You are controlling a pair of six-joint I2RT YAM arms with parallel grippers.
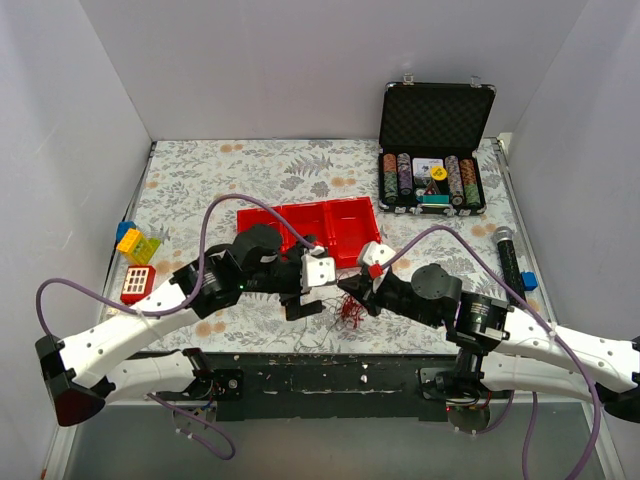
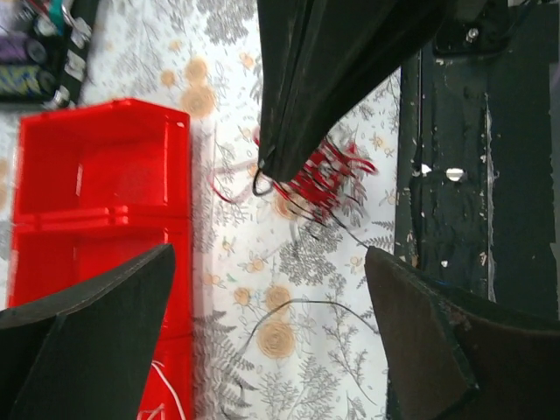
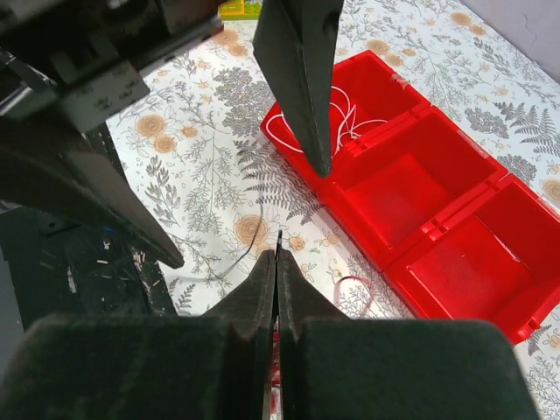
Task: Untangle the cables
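Top view: the left end effector (image 1: pixel 300 303), released and empty, has the cables (image 1: pixel 350 313), a red-and-black tangle hanging in the air (image 1: pixel 200 190), just beside it at 3 o'clock. In the left wrist view a loose black strand (image 2: pixel 302 302) lies between its spread jaws, long axis 9-to-3. The right end effector (image 1: pixel 352 290) is nearer; clenched on the tangle's strands, it touches the tangle from 12 o'clock.
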